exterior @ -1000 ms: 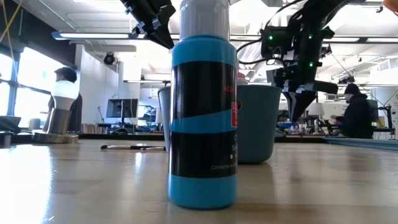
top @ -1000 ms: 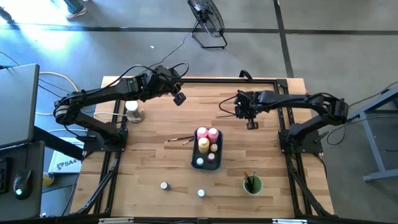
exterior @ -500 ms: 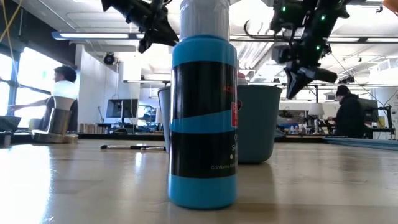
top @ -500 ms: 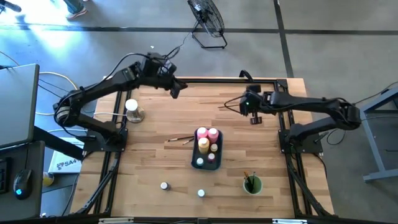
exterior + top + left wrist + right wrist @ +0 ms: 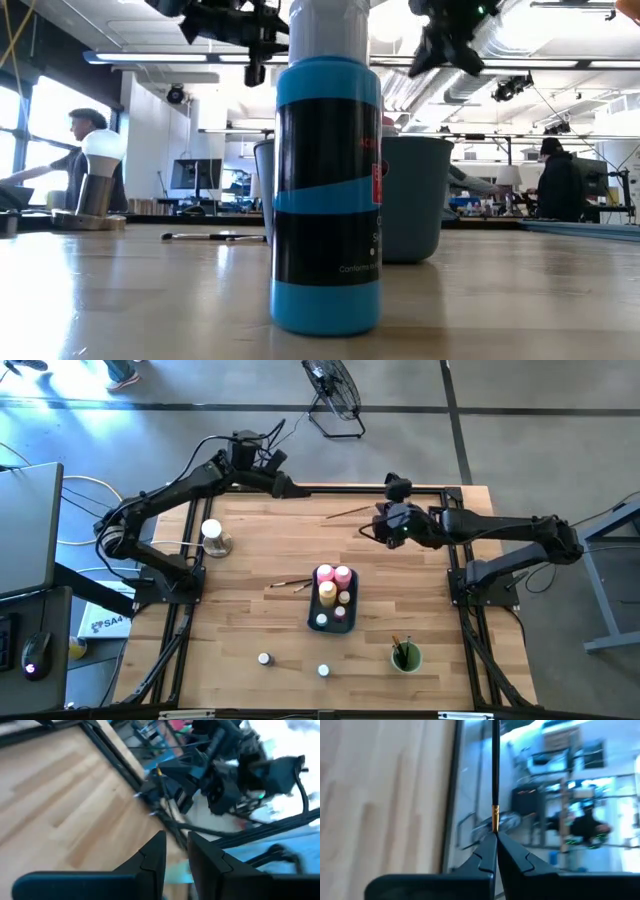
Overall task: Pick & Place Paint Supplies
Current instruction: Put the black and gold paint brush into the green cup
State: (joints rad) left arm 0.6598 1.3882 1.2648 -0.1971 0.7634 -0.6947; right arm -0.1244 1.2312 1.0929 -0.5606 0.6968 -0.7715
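R gripper [image 5: 372, 531] is up over the table's [image 5: 250, 580] far edge, jaws pinched on a thin paintbrush [image 5: 350, 512] that sticks out to the left. L gripper [image 5: 296, 488] hangs at the far-left edge, jaws a little apart w/ nothing between them. Pink and yellow bottles [image 5: 333, 582] + small jars sit in the tray [image 5: 318, 608] mid-table, two jars [image 5: 292, 665] near the front, brushes in the green cup [image 5: 405, 657] near-right.

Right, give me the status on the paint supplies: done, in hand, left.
Done: pink and yellow squeeze bottles and small jars stand in the tray; two brushes sit in the green cup.
In hand: the right tool is shut on a paintbrush, held above the table's far side. The left tool hovers at the far edge.
Left: two jars and brushes lying on the table.
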